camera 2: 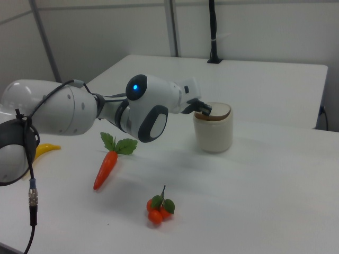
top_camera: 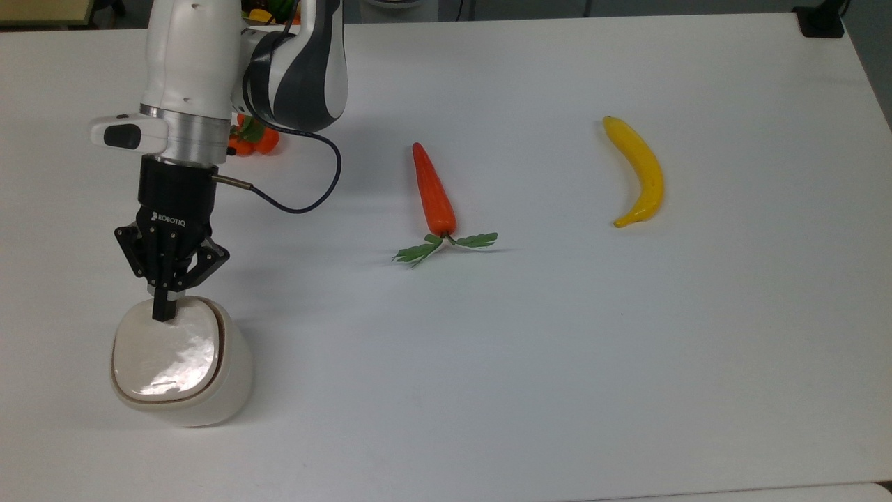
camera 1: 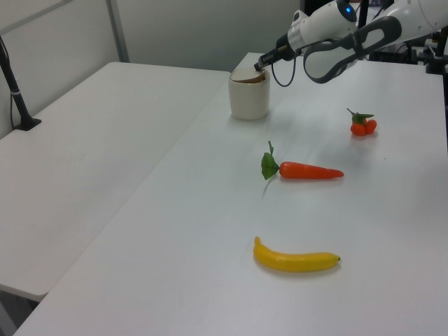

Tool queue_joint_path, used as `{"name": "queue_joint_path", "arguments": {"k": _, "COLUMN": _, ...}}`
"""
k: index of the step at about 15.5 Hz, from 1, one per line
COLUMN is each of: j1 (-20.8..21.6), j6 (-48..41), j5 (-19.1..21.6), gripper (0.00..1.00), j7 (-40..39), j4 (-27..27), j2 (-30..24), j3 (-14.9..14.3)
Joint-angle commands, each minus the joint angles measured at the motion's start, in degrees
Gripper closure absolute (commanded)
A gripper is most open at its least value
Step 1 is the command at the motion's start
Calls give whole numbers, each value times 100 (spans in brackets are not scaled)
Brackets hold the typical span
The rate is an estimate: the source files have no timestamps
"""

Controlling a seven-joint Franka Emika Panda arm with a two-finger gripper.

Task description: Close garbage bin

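The only legible writing is "ROBOTIQ", printed in white on the black body of the gripper (top_camera: 164, 312), readable in the top view.

Taking the carrot (top_camera: 433, 190) as the landmark, the garbage bin (top_camera: 182, 362) stands upright on the white table (top_camera: 557, 348), well apart from it, toward the top view's lower left. Its rounded-square body has no marked long axis across the table; its height runs vertically. Its beige lid (top_camera: 167, 350) faces up and lies nearly flat in the rim, with a thin dark seam around its edge. In the right view the lid (camera 2: 217, 111) looks slightly tilted, its side by the gripper a little higher.

The gripper points down at the lid's edge nearest the arm, its fingers drawn together into one narrow tip, gripping nothing; the tip touches the lid.

The carrot's green leaves point toward the top view's bottom. A banana (top_camera: 637, 171) lies well to the carrot's right in the top view, and a cluster of small orange fruits (top_camera: 254, 138) lies to its left, partly behind the arm.
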Motion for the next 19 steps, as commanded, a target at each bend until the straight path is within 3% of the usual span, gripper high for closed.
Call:
{"name": "queue_joint_path", "arguments": {"k": 1, "j1": -100, "j6": 32, "j5": -93, "gripper": 100, "j7": -263, "j4": -668, "j2": -391, "j3": 162}}
{"name": "queue_joint_path", "arguments": {"k": 12, "j1": -179, "j6": 32, "j5": -93, "gripper": 100, "j7": -439, "j4": -677, "j2": -206, "j3": 179}}
{"name": "queue_joint_path", "arguments": {"k": 17, "j1": -188, "j6": -99, "j5": -67, "gripper": 100, "j7": -395, "j4": -668, "j2": -591, "j3": 188}}
{"name": "queue_joint_path", "arguments": {"k": 19, "j1": -188, "j6": -685, "j5": -67, "gripper": 100, "j7": -387, "j4": -677, "j2": -899, "j3": 188}}
